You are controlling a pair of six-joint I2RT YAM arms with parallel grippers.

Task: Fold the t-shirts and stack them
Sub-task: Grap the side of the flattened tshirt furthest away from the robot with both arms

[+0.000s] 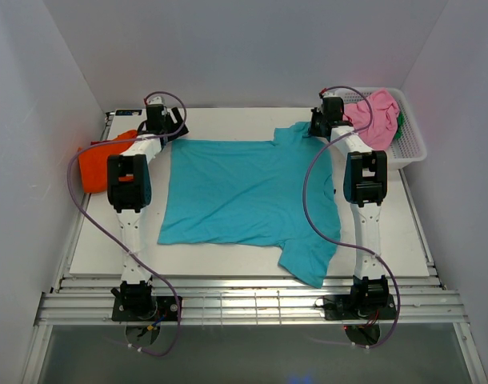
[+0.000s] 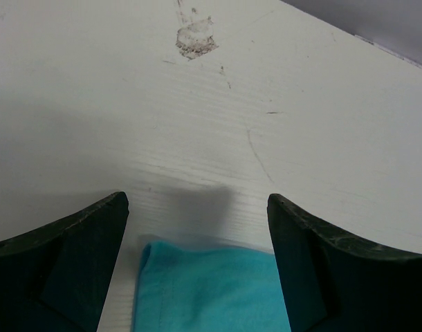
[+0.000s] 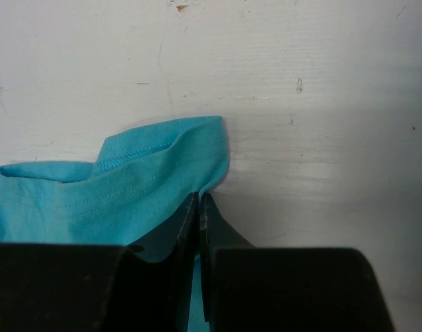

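Bounding edges: white walls close off the table [image 1: 388,232] at 9, 12 and 3 o'clock. A metal rail frame [image 1: 252,304] runs along 6 o'clock, where both arm bases sit.
Open room: bare tabletop shows as a narrow strip at 12 o'clock beyond the cloth and as a wider band at 3 o'clock.
Teal t-shirt [image 1: 248,192]: spread flat at the table's centre, with one sleeve trailing toward 5 o'clock as far as the near edge.
Left gripper [image 1: 167,128]: jaws spread wide at the shirt's 11 o'clock corner. In the wrist view the cloth corner lies between the fingers; contact cannot be told.
Right gripper [image 1: 318,128]: jaws closed, pinching a stitched fold of the teal t-shirt at its 1 o'clock sleeve.
Orange t-shirt [image 1: 96,164]: bunched at 9 o'clock on the table's edge, just beside the left arm.
Pink t-shirt [image 1: 376,116]: heaped in the white basket [image 1: 412,148] at 2 o'clock, with green cloth [image 1: 400,128] beside it, near the right gripper.
Purple cables [image 1: 312,192]: looped alongside each arm, only the right one above the teal shirt's side.
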